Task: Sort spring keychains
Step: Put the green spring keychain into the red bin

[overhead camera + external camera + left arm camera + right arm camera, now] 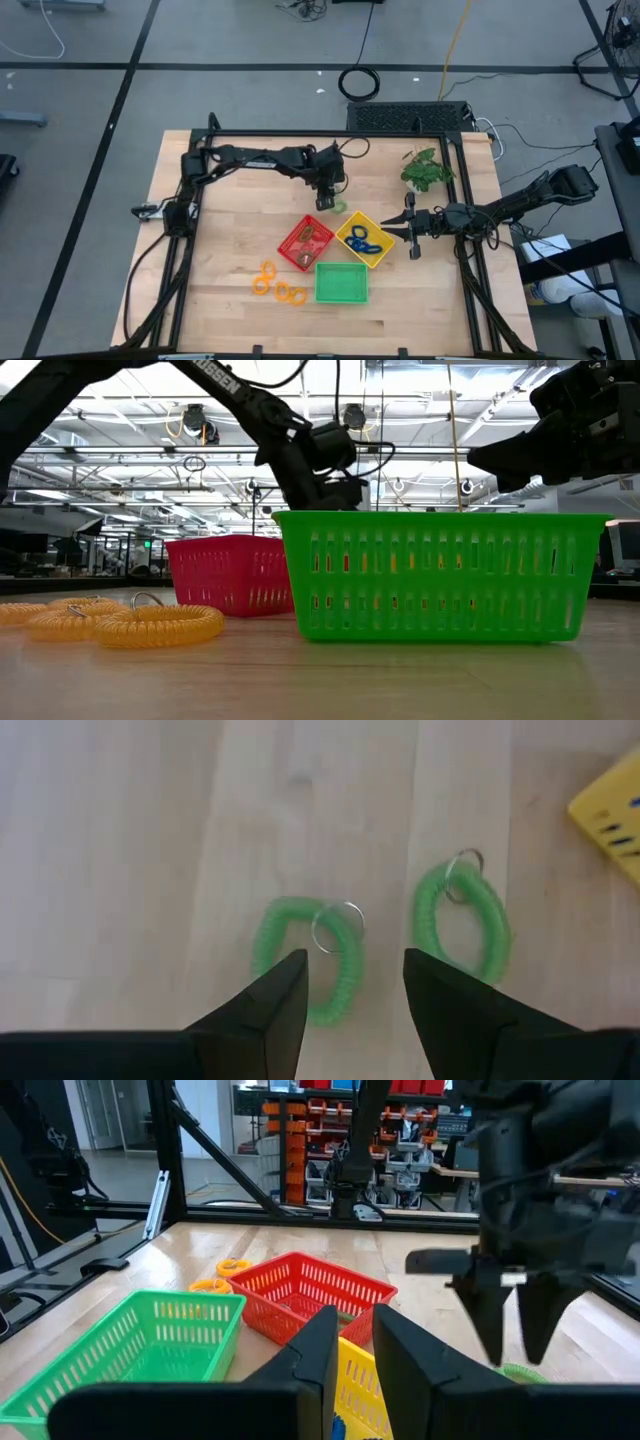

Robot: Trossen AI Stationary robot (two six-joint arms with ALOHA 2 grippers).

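Note:
Two green spring keychains (pixel 305 960) (pixel 462 920) lie flat on the wooden table (pixel 230 200), each with a metal ring. My left gripper (pixel 355 970) is open and points down just above the nearer one, a finger on either side of its ring end; it also shows in the high view (pixel 327 203). Orange keychains (pixel 275 287) lie at the front left. Blue keychains (pixel 362 240) lie in the yellow tray (pixel 385 248). My right gripper (pixel 408 228) hovers empty beside the yellow tray, its fingers a narrow gap apart (pixel 354 1342).
The red tray (pixel 305 242), the yellow tray and the green tray (pixel 342 282) stand close together at the table's middle front. A leafy plant (pixel 428 170) stands at the far right. Bare wood lies at the table's left.

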